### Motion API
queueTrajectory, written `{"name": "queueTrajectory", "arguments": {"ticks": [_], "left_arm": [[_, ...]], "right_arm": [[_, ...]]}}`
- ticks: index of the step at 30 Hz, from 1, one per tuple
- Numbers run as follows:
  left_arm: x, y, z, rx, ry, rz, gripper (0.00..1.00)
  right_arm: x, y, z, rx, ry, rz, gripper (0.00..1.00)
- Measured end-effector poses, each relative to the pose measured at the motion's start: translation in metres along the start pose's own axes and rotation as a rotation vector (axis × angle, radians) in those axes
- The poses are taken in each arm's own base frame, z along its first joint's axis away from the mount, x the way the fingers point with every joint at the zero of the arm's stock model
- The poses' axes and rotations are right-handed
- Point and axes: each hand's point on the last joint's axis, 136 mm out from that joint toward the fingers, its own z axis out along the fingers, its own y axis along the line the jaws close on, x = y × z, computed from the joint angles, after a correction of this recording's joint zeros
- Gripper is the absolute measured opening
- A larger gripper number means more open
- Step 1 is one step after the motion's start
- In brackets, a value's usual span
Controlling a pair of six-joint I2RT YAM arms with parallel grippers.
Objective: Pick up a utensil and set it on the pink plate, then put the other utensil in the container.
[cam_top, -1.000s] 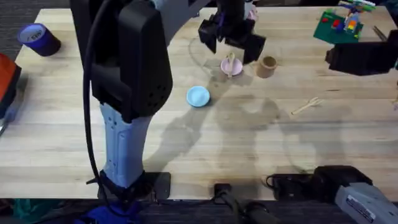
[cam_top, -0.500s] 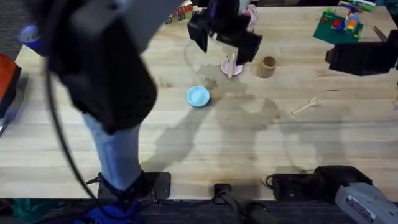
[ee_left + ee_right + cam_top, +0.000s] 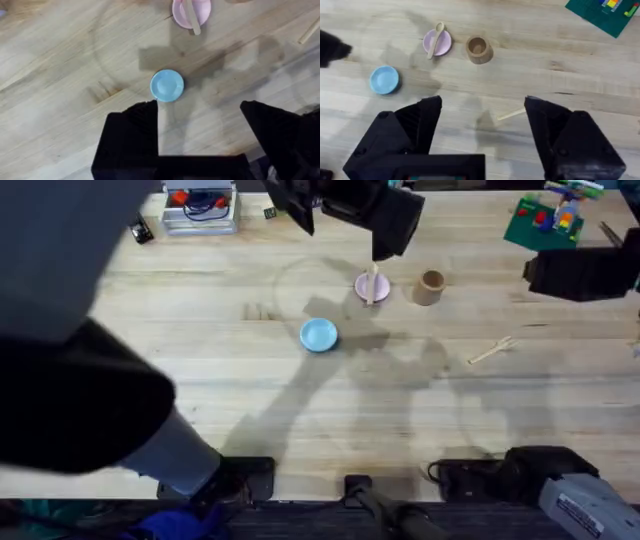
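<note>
The spoon [image 3: 436, 40] lies across the pink plate [image 3: 443, 45], the container [image 3: 478, 49] just beside it; the fork [image 3: 491, 351] rests on the desk [image 3: 200, 380], well apart — both grippers' fingers [image 3: 131, 135] spread wide, holding nothing

Spoon [image 3: 435, 39] across pink plate [image 3: 443, 45] (fork [image 3: 491, 351] apart)

Overhead view: high above the light wooden table [image 3: 250, 410], looking down and forward. Left wrist view: steeply downward, nearer the surface. Right wrist view: obliquely downward, farther back. All three share the small round light-blue plate [image 3: 319, 334] [image 3: 167, 85] [image 3: 384, 79].
</note>
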Motion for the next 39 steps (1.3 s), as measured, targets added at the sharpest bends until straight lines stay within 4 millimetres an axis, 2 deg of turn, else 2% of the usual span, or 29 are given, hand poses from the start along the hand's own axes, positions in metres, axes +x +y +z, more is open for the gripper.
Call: {"name": "queueTrajectory", "arguments": {"ticks": [6, 7, 10, 14, 21, 25, 31, 35, 39], "left_arm": [[0.013, 0.006, -0.038, -0.022, -0.065, 0.0, 0.995], [0.021, 0.011, -0.056, -0.036, -0.115, -0.001, 0.995], [0.034, 0.014, -0.065, -0.042, -0.153, -0.003, 0.995], [0.053, 0.017, -0.063, -0.04, -0.201, -0.005, 0.996], [0.079, 0.019, -0.047, -0.017, -0.303, 0.003, 0.994], [0.072, 0.009, -0.033, 0.04, -0.382, 0.049, 0.994], [0.045, -0.005, 0.007, 0.1, -0.499, 0.111, 0.995], [0.047, -0.005, 0.034, 0.099, -0.508, 0.119, 0.995], [0.059, -0.003, 0.056, 0.09, -0.475, 0.124, 0.994]], "right_arm": [[0.0, 0.0, 0.0, 0.0, 0.0, 0.0, 0.995], [0.0, 0.0, 0.0, 0.0, 0.0, 0.0, 0.995], [0.0, 0.0, 0.0, 0.0, 0.0, 0.0, 0.996], [0.0, 0.0, 0.0, 0.0, 0.0, 0.0, 0.996], [0.0, 0.0, 0.0, 0.0, 0.0, 0.0, 0.996], [0.0, 0.0, 0.0, 0.0, 0.0, 0.0, 0.996], [0.0, 0.0, 0.0, 0.0, 0.0, 0.0, 0.995], [0.0, 0.0, 0.0, 0.0, 0.0, 0.0, 0.995], [0.0, 0.0, 0.0, 0.0, 0.0, 0.0, 0.996]]}}
